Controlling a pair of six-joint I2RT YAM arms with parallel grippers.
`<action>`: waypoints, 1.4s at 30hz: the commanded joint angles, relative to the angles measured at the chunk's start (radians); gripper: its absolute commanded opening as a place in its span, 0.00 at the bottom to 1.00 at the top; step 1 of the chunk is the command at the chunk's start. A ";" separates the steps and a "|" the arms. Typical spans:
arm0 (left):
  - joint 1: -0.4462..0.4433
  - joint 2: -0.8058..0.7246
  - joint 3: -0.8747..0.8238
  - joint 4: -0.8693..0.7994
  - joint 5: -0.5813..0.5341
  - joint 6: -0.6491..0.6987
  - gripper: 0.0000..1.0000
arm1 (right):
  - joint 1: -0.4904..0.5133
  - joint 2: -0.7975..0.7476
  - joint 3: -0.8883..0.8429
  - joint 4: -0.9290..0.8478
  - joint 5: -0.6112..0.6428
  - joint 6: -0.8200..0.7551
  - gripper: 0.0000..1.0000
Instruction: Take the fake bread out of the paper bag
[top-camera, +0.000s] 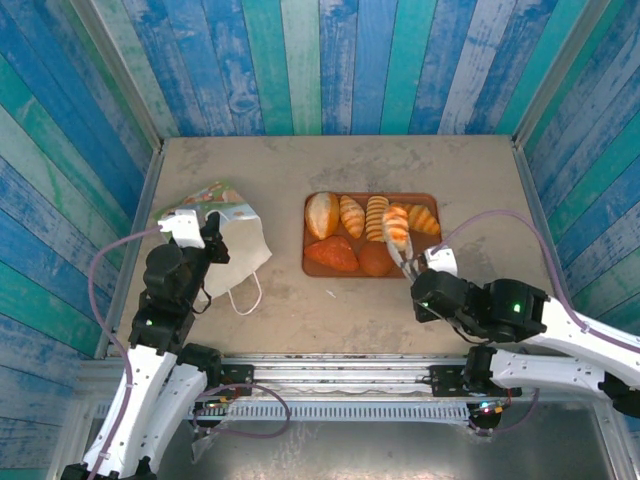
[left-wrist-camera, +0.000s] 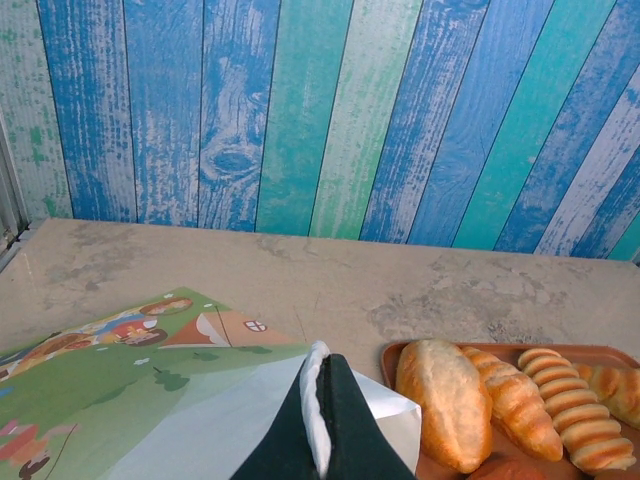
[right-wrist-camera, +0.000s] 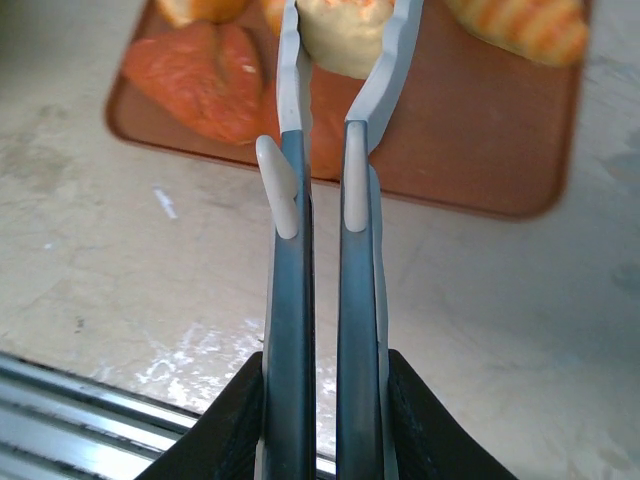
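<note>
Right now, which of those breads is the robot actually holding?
The golden, orange-striped roll, second from the right in the tray's far row. The tongs held in the right fingers pinch it, while the other breads lie loose.

The left arm stood at the left of the top view, folded at the elbow, wrist aimed toward the upper right. The left gripper was pinched fully closed on the paper bag edge. The right arm lay low from the lower right, reaching up-left, and the right gripper clamped tongs between narrowly parted fingers
</note>
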 joint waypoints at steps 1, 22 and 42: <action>0.004 -0.012 -0.012 0.025 0.008 -0.007 0.00 | -0.006 -0.009 -0.006 -0.109 0.070 0.124 0.25; 0.008 -0.006 -0.012 0.025 0.006 -0.007 0.00 | -0.303 0.220 -0.087 0.065 -0.202 -0.183 0.28; 0.014 0.002 -0.012 0.027 0.012 -0.008 0.00 | -0.341 0.352 -0.040 -0.040 -0.140 -0.175 0.44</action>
